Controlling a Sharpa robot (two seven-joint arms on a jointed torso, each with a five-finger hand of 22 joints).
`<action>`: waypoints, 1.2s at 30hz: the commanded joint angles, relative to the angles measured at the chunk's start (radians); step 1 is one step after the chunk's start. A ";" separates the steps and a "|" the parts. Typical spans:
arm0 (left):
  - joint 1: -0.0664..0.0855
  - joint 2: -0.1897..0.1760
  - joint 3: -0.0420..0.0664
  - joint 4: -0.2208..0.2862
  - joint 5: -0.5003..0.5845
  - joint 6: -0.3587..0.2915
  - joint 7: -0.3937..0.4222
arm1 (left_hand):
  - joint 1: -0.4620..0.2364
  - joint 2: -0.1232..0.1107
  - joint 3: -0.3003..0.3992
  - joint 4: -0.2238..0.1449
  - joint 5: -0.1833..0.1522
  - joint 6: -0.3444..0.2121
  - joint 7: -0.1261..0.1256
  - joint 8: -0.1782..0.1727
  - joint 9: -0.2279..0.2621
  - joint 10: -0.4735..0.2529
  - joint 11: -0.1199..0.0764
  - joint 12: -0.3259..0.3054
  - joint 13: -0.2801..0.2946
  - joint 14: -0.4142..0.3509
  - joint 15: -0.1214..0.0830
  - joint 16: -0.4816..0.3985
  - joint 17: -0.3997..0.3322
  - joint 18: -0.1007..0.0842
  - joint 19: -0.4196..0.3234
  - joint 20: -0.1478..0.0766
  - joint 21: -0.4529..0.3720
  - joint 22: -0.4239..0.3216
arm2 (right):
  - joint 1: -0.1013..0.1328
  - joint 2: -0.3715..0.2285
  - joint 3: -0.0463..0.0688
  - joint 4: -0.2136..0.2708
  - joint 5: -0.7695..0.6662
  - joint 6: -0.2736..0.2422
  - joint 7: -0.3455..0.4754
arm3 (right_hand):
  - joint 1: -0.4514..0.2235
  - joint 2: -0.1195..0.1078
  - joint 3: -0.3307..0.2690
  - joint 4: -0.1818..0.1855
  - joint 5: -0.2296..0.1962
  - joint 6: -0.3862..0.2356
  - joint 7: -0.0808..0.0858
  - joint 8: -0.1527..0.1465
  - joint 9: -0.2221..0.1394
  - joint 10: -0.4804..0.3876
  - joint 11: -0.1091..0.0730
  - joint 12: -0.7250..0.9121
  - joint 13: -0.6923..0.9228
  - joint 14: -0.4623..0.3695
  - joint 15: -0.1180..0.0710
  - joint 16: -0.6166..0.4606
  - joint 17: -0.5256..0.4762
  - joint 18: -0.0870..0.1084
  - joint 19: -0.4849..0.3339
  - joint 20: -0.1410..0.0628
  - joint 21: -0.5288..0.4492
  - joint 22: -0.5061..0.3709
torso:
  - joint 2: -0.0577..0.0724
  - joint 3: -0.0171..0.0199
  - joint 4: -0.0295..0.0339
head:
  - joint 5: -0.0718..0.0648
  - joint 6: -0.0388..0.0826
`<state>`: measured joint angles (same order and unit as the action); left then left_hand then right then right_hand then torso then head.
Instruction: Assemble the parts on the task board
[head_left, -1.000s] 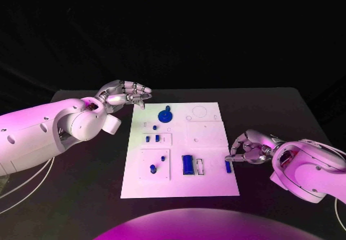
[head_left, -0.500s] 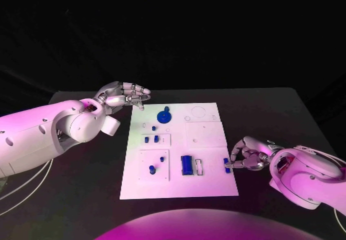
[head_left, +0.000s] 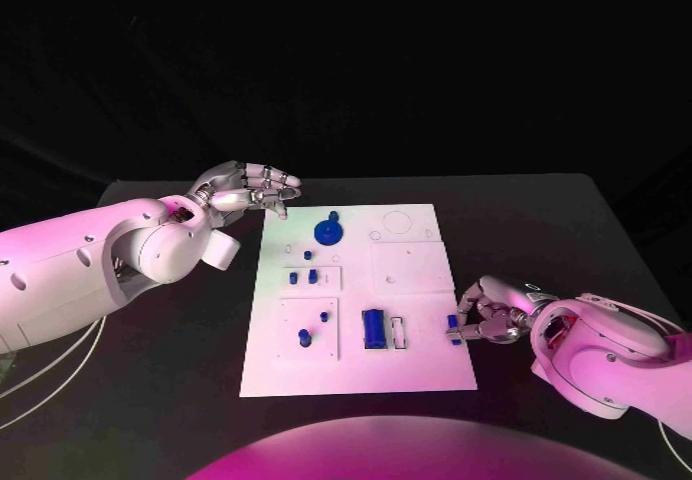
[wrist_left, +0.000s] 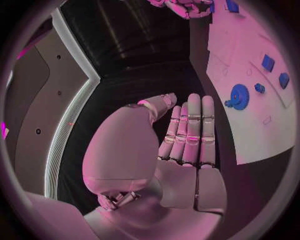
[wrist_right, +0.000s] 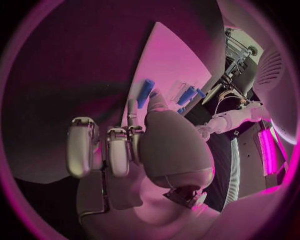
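The white task board (head_left: 411, 275) lies in the middle of the black table. On it are a blue gear (head_left: 330, 233), a long blue block (head_left: 374, 328) and several small blue pegs (head_left: 304, 337). My right hand (head_left: 493, 310) is at the board's right edge. Its thumb and a finger are around a small blue peg (head_left: 454, 328), which the right wrist view shows between the fingertips (wrist_right: 145, 92). My left hand (head_left: 248, 187) hovers past the board's far left corner, fingers apart and holding nothing. The left wrist view shows its flat palm (wrist_left: 187, 145) beside the board (wrist_left: 250, 125) and gear (wrist_left: 238, 95).
A narrow rectangular slot (head_left: 400, 334) lies just right of the long blue block. Bare black table (head_left: 548, 230) surrounds the board on all sides. Further blue parts (wrist_right: 188, 94) stand beyond the peg between the fingertips in the right wrist view.
My right hand has come down and toward me along the board's right edge, and its fingers have come around the small blue peg. The left hand has barely moved.
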<state>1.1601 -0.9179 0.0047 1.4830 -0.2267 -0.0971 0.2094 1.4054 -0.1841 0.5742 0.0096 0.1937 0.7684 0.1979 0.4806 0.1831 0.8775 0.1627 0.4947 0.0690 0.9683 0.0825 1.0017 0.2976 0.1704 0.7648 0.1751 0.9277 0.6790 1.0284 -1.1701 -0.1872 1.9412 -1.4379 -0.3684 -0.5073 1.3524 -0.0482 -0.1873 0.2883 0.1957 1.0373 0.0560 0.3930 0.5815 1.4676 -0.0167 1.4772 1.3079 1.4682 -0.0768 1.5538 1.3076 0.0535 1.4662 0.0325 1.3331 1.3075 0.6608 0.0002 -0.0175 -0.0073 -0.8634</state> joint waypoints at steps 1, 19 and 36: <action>0.000 0.001 0.000 0.002 -0.002 0.012 0.010 | -0.002 0.005 -0.003 -0.002 0.005 -0.006 0.034 0.006 -0.001 -0.005 -0.001 0.006 0.001 -0.004 0.000 -0.003 -0.001 0.013 -0.005 0.004 -0.005 -0.001 | -0.007 0.012 -0.001 -0.006 -0.030 0.025 -0.009 | 0.017 0.001 -0.007 -0.001 -0.002 0.008 0.000 -0.002 -0.001 0.065 0.000 -0.006 0.203 0.089 0.001 -0.004 0.197 -0.010 0.036 0.004 -0.001 0.205 | 0.000 0.0001 0.0001 | 0.001 -0.001; 0.000 -0.002 0.000 0.003 -0.002 0.013 0.009 | -0.002 0.005 -0.003 -0.002 0.005 -0.006 0.034 0.006 -0.001 -0.005 -0.001 0.006 0.001 -0.004 0.000 -0.003 -0.001 0.013 -0.005 0.004 -0.005 -0.001 | -0.029 0.051 -0.001 -0.043 -0.104 0.057 -0.019 | 0.194 0.016 0.096 -0.001 0.005 0.029 -0.008 -0.045 -0.022 0.065 -0.008 -0.007 0.204 0.090 -0.007 -0.004 0.197 -0.010 0.037 -0.006 0.001 0.206 | -0.001 -0.0012 -0.0001 | 0.004 -0.003; 0.000 -0.002 0.000 0.004 -0.002 0.013 0.008 | -0.002 0.006 -0.002 -0.004 0.006 -0.006 0.033 0.008 -0.001 -0.006 -0.002 0.009 0.002 -0.004 0.000 -0.002 -0.001 0.013 -0.004 0.003 -0.006 -0.002 | -0.030 0.046 0.000 -0.004 -0.021 -0.027 -0.016 | 0.106 -0.067 0.554 -0.009 0.008 0.027 -0.014 -0.050 0.012 0.075 -0.017 0.009 0.215 0.092 -0.013 -0.001 0.209 -0.014 0.044 -0.010 0.024 0.211 | -0.001 -0.0003 0.0003 | 0.003 -0.002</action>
<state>1.1600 -0.9213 0.0046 1.4844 -0.2267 -0.0967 0.2086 1.4055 -0.1841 0.5742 0.0096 0.1937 0.7684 0.1978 0.4866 0.1834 0.8775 0.1626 0.4994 0.0690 0.9683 0.0825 1.0017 0.2976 0.1705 0.7648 0.1751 0.9277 0.6781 1.0079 -1.1253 -0.1796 1.9366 -1.5090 -0.3907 -0.5031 1.4972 -0.0991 0.1796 0.4135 0.2019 1.0611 0.0495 0.3295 0.5808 1.4649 -0.0269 1.4823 1.3081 1.4663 -0.0830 1.5537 1.3073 0.0534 1.4662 0.0249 1.3514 1.3081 0.6602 -0.0002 -0.0176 -0.0010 -0.8655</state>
